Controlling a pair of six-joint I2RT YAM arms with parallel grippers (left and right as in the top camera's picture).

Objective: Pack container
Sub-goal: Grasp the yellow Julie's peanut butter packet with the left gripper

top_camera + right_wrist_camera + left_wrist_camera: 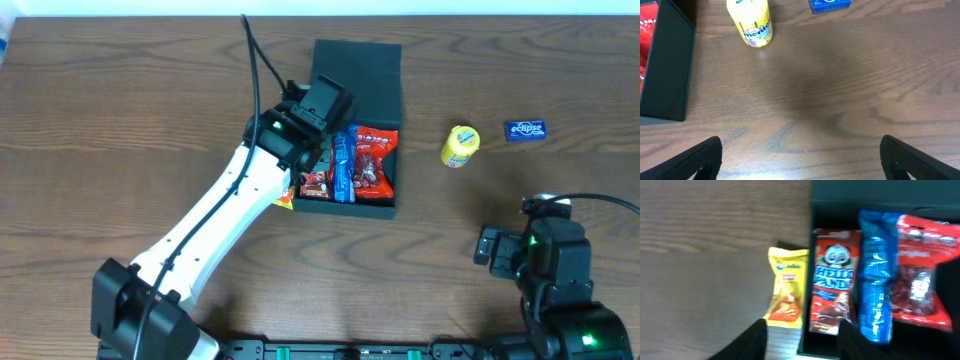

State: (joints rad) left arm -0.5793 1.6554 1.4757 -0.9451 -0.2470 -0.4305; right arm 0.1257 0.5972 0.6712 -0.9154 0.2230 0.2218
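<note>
The dark container (358, 95) lies open mid-table with its lid flap toward the back. Inside are a red Hello Panda packet (835, 280), a blue packet (875, 280) and a red packet (922, 275). A yellow packet (786, 287) lies on the table against the container's left wall (807, 305); it peeks from under the arm in the overhead view (285, 198). My left gripper (802, 342) is open and empty above that wall, and its wrist (305, 125) covers the container's left side. My right gripper (800, 160) is open and empty over bare table at the front right (530, 250).
A yellow Mentos bottle (460, 146) lies right of the container and also shows in the right wrist view (751, 22). A blue Eclipse pack (524, 129) lies farther right (830, 4). The container's right wall (667, 75) shows at the left of the right wrist view.
</note>
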